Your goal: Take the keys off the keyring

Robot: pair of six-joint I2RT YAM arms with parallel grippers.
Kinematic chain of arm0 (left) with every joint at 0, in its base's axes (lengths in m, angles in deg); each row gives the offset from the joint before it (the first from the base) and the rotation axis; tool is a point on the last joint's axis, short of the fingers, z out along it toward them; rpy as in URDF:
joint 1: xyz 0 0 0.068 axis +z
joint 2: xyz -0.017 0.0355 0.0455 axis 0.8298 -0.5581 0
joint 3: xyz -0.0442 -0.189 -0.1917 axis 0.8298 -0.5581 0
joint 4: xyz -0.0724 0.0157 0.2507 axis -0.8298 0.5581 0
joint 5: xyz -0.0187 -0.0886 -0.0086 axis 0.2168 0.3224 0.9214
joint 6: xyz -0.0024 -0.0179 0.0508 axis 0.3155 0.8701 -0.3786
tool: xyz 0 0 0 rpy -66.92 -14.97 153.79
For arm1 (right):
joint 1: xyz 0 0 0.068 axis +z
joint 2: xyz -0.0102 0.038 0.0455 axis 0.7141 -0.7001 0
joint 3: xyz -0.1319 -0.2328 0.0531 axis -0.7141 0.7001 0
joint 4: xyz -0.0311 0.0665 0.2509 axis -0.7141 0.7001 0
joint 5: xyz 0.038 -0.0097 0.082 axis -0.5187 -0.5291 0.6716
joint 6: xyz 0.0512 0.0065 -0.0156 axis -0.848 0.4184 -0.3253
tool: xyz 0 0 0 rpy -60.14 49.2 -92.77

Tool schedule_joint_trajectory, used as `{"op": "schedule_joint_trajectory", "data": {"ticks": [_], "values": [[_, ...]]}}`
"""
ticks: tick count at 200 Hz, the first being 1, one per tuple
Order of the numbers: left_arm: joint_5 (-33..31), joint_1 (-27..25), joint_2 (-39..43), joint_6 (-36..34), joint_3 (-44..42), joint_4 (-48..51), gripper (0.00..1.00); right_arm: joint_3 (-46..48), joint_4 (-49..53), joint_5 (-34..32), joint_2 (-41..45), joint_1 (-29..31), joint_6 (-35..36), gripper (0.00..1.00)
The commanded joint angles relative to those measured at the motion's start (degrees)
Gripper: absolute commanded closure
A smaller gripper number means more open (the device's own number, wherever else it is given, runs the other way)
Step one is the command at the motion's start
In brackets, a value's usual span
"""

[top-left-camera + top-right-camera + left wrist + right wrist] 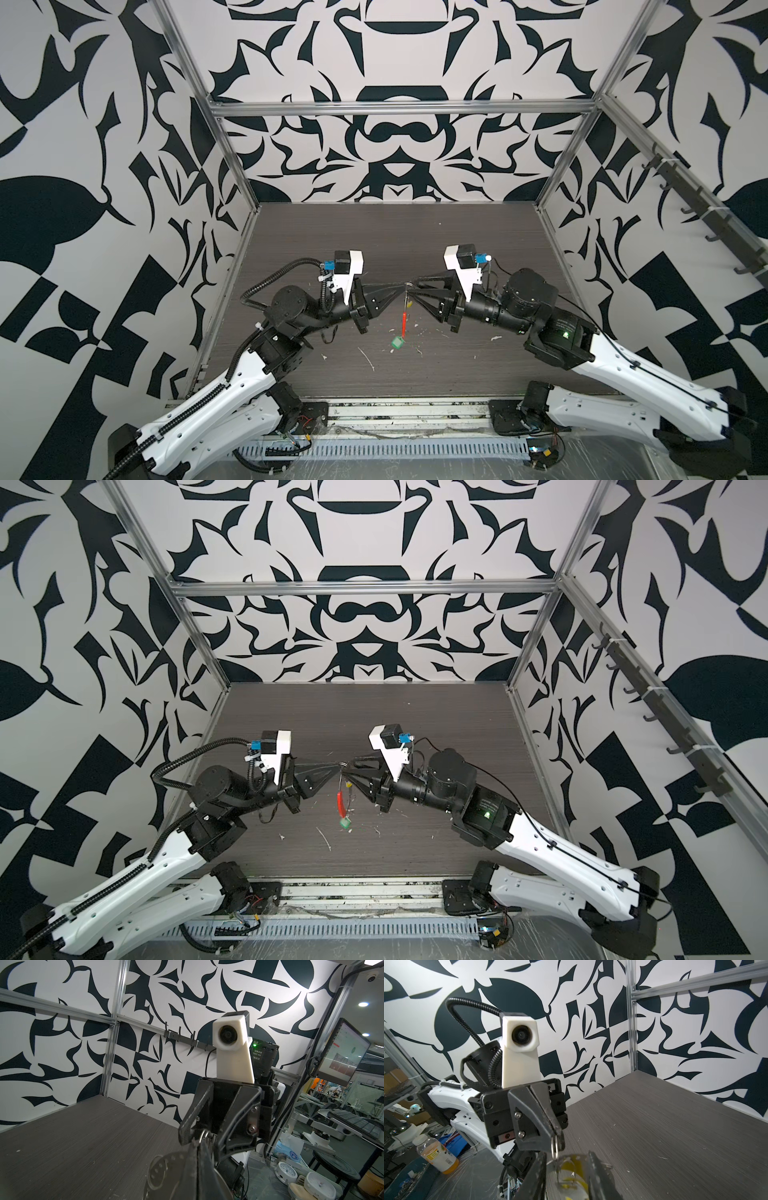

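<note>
Midair above the dark table (478, 249), catches the left gripper (402, 286) with jaws pressed together on the top of the keyring (341, 802), tip to tip with the right gripper (412, 284). Shows the right jaws standing apart, with no grip to be made out. Finds the wire loop hanging straight down from the pinch, long axis vertical, red sleeve (403, 322) along one side and the green tag (397, 342) at the very bottom, over the tabletop, touching or not too fine to tell. Places the small brass key (409, 304) high on the loop, just below the right fingers (598, 1176) and on their side of the wire, blurred in the gap between them in the right wrist view. Makes the right arm the nearer one to that key, by judgement, and the left the anchor for now. Calls next, probably, for the right jaws to close on the top of the keyring, then the left to open and let go. Risks a swing of the loop, with the tag as pendulum. Leaves white scraps (368, 358) strewn on the table below
</note>
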Motion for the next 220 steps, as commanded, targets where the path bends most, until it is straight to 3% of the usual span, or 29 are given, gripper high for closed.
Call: {"op": "schedule_joint_trajectory", "data": {"ticks": [1, 70, 105, 126, 142, 161, 196, 220], "values": [[-0.58, -0.21, 0.44, -0.23, -0.03, -1.17, 1.00, -2.44, -3.80, 1.12, 0.32, 0.25, -0.76, 0.75], [-0.80, -0.21, 0.23, 0.03, 0.19, -1.22, 1.00, -3.95, -1.01, 1.45, -0.56, 0.27, -0.38, 1.00], [-1.01, -0.21, 0.60, 0.39, 0.90, 0.84, 1.00, -4.29, 0.40, 0.86, -0.38, 0.27, -0.21, 1.00], [-1.87, -0.21, 1.61, 0.10, 1.21, 3.17, 0.73, -4.48, 1.55, 1.04, 0.04, 0.16, 0.00, 1.00], [-2.50, -0.21, 3.15, -1.62, 1.64, 6.75, 0.62, -4.66, 3.36, 1.23, 0.74, 0.03, 0.99, 1.00], [-3.58, -0.21, 4.82, -4.37, 2.80, 12.58, 0.56, -5.90, 7.12, 2.15, 0.90, -0.66, 2.54, 1.00], [-1.50, -0.21, 4.44, -7.33, 5.39, 19.27, 0.55, -7.88, 12.26, 7.01, 0.62, -3.08, 5.28, 1.00], [1.07, -0.21, 2.25, -8.07, 7.29, 21.60, 0.56, -8.91, 13.60, 14.76, -0.17, -6.53, 5.72, 1.00]]}}
